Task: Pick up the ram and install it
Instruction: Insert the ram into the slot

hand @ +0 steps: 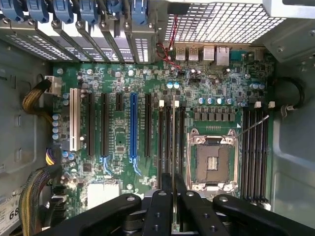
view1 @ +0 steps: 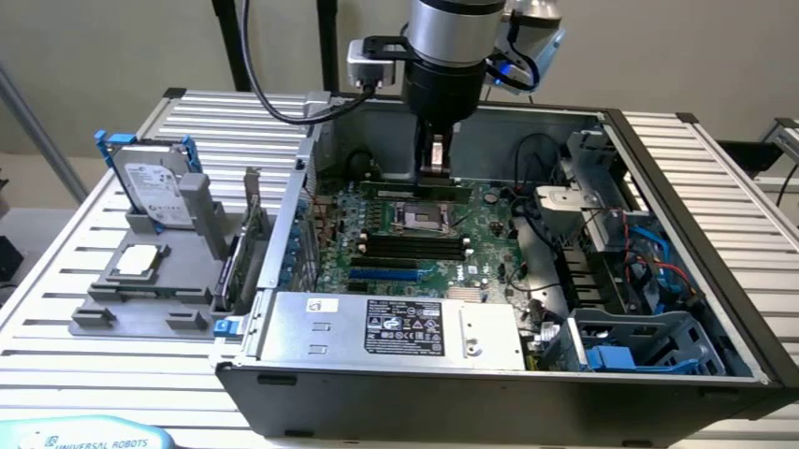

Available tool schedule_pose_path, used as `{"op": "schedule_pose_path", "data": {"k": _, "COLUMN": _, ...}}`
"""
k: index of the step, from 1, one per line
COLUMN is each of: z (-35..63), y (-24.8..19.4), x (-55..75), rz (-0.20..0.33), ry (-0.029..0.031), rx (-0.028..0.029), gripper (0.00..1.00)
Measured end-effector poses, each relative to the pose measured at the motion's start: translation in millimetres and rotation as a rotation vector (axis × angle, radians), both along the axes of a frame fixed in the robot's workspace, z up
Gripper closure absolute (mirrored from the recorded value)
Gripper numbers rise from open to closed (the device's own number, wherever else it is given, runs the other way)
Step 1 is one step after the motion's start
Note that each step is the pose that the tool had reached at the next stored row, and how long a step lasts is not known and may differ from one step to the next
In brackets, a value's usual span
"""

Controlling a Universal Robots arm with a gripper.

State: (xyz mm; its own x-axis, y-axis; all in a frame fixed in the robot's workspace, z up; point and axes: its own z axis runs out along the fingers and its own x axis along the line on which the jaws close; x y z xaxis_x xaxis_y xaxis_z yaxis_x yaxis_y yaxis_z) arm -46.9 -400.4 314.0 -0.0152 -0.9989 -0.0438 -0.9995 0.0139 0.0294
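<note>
In the exterior view, the gripper [view1: 436, 166] is seen reaching down into the open computer case [view1: 500, 398]. Its jaws are closed narrowly on the ram [view1: 389, 190], which is gripped by its upper edge and kept level above the motherboard [view1: 493, 267], near the processor socket [view1: 418, 217] and the black memory slots [view1: 402, 248]. This hold is judged to leave the contact edge free to meet a slot. In the wrist view, the ram [hand: 173, 132] is seen edge-on as a thin pale line running out from between the fingers [hand: 160, 206]. It is lined up parallel with the memory slots [hand: 162, 142] beside the processor socket [hand: 211, 162], so that it can be pressed straight down. It is not touching a slot.
</note>
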Motion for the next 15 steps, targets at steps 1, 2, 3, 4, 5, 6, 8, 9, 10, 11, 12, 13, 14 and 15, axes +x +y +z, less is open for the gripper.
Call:
{"op": "schedule_pose_path", "data": {"k": 1, "z": -1.8, "y": 0.1, "x": 0.1, "rz": 0.000, "ry": 0.0000, "rx": 0.0001, "gripper": 0.87}}
{"op": "schedule_pose_path", "data": {"k": 2, "z": -3.6, "y": 0.2, "x": 0.1, "rz": 0.000, "ry": 0.0000, "rx": 0.0000, "gripper": 0.87}}
{"op": "schedule_pose_path", "data": {"k": 3, "z": -5.4, "y": 0.2, "x": 0.2, "rz": 0.000, "ry": 0.0000, "rx": 0.0001, "gripper": 0.87}}
{"op": "schedule_pose_path", "data": {"k": 4, "z": -7.2, "y": 0.3, "x": 0.3, "rz": 0.000, "ry": 0.0000, "rx": 0.0001, "gripper": 0.87}}
{"op": "schedule_pose_path", "data": {"k": 5, "z": -9.0, "y": 0.3, "x": 0.6, "rz": 0.000, "ry": 0.0000, "rx": 0.0001, "gripper": 0.87}}
{"op": "schedule_pose_path", "data": {"k": 6, "z": -10.9, "y": 0.3, "x": 0.9, "rz": 0.000, "ry": 0.0000, "rx": 0.0000, "gripper": 0.87}}
{"op": "schedule_pose_path", "data": {"k": 8, "z": -14.5, "y": 0.3, "x": 1.6, "rz": 0.000, "ry": 0.0000, "rx": -0.0001, "gripper": 0.87}}
{"op": "schedule_pose_path", "data": {"k": 9, "z": -16.3, "y": 0.3, "x": 1.9, "rz": 0.000, "ry": 0.0001, "rx": -0.0006, "gripper": 0.87}}
{"op": "schedule_pose_path", "data": {"k": 10, "z": -18.2, "y": 0.3, "x": 2.3, "rz": 0.000, "ry": 0.0000, "rx": -0.0009, "gripper": 0.87}}
{"op": "schedule_pose_path", "data": {"k": 11, "z": -20.0, "y": 0.3, "x": 2.7, "rz": 0.000, "ry": 0.0000, "rx": -0.0014, "gripper": 0.87}}
{"op": "schedule_pose_path", "data": {"k": 12, "z": -21.8, "y": 0.3, "x": 3.1, "rz": 0.000, "ry": 0.0000, "rx": -0.0018, "gripper": 0.87}}
{"op": "schedule_pose_path", "data": {"k": 13, "z": -23.6, "y": 0.3, "x": 3.5, "rz": 0.000, "ry": 0.0000, "rx": -0.0024, "gripper": 0.87}}
{"op": "schedule_pose_path", "data": {"k": 14, "z": -25.4, "y": 0.3, "x": 4.0, "rz": 0.000, "ry": 0.0000, "rx": -0.0031, "gripper": 0.87}}
{"op": "schedule_pose_path", "data": {"k": 15, "z": -27.2, "y": 0.3, "x": 4.5, "rz": 0.000, "ry": -0.0001, "rx": -0.0042, "gripper": 0.87}}
